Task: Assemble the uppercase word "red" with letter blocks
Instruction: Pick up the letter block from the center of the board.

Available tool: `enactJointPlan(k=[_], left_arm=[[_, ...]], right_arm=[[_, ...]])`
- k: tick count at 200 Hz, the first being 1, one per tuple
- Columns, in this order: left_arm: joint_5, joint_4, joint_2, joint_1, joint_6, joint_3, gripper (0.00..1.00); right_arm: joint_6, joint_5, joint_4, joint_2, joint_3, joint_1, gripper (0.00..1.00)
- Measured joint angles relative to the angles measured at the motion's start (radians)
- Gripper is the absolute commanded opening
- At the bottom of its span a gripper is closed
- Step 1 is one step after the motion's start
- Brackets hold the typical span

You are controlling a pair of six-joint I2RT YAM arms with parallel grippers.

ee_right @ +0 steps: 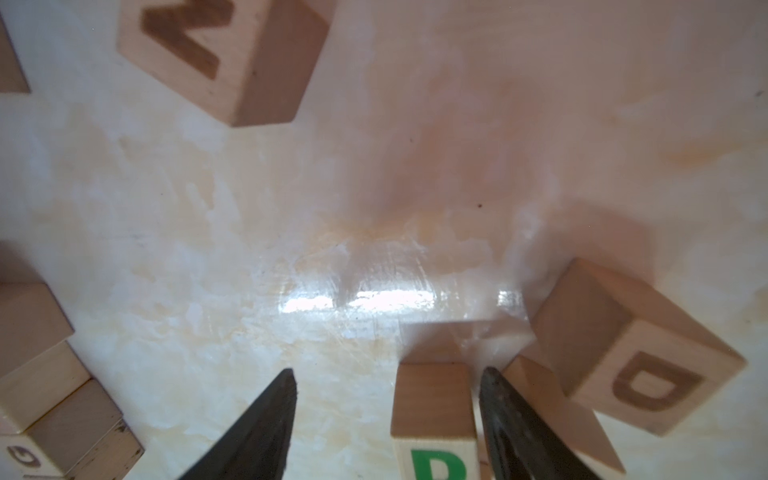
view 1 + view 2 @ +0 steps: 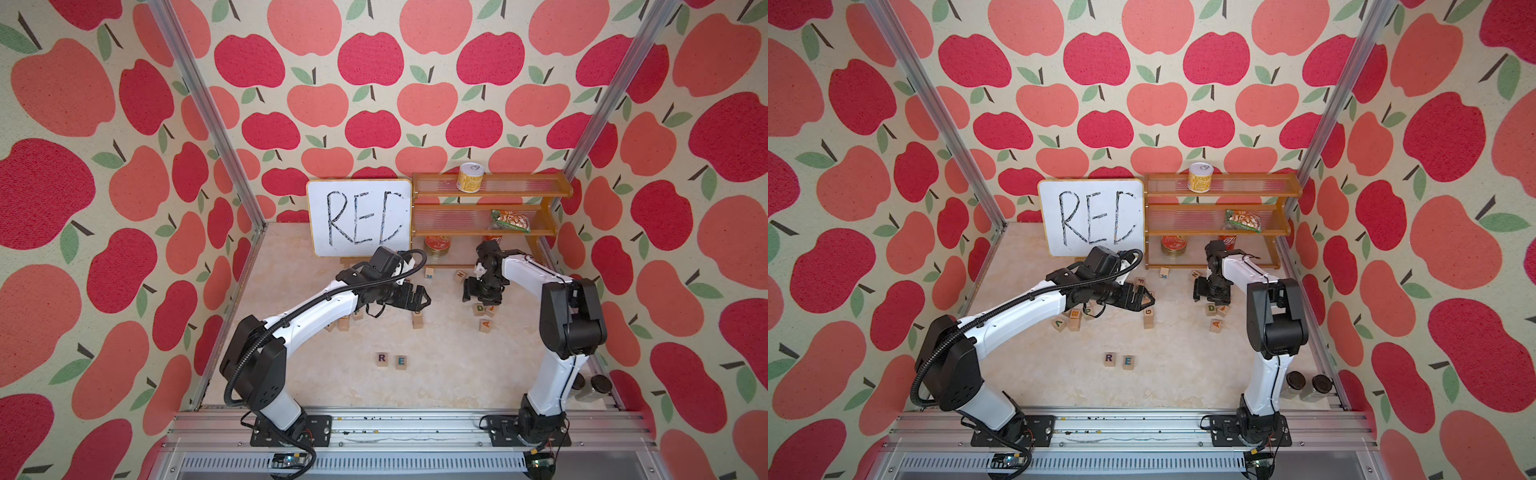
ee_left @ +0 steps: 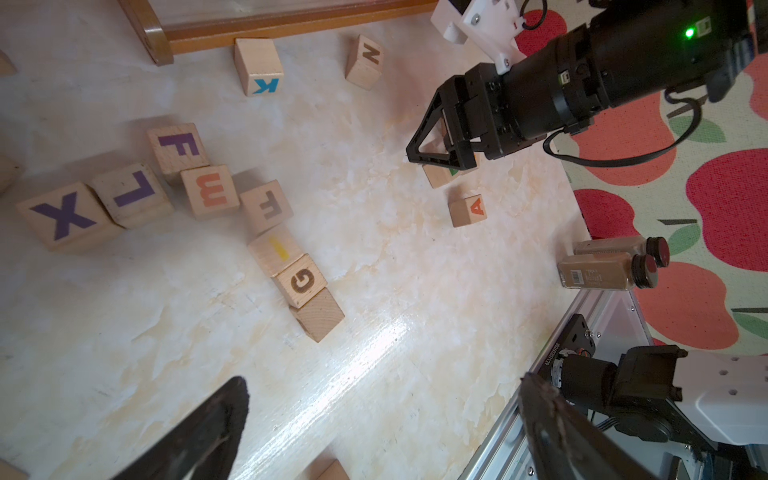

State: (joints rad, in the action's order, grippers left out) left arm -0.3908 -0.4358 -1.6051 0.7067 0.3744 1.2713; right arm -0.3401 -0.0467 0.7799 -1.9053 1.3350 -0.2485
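Top view, yellow can on shelf, snack bag below

The white-and-black left arm stretches low from its near-left base toward the middle, wrist level. Its black left gripper points right, with the fingers spread wide. The white-and-black right arm rises from the near-right base, bends at the elbow and reaches far and left. Its black right gripper points straight down, fingers partly apart.
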Motion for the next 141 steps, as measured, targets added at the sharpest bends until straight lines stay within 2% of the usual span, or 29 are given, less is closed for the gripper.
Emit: enactJointPlan(k=[29,76,106,141], left_arm=[[-0.01,0.0,0.0,-0.006,0.0,0.0,0.99],[-0.016,0.0,0.0,-0.017,0.0,0.0,0.99],[-0.019,0.0,0.0,-0.02,0.0,0.0,0.99],[-0.019,0.0,0.0,-0.022,0.001,0.0,1.0]], right_arm=[[0.002,0.0,-0.006,0.0,-0.006,0.0,0.64],[0.007,0.005,-0.017,0.0,-0.052,0.0,0.61],[0.016,0.019,-0.024,0.002,-0.069,0.0,0.47],[0.018,0.038,-0.024,0.002,-0.072,-0.002,0.26]])
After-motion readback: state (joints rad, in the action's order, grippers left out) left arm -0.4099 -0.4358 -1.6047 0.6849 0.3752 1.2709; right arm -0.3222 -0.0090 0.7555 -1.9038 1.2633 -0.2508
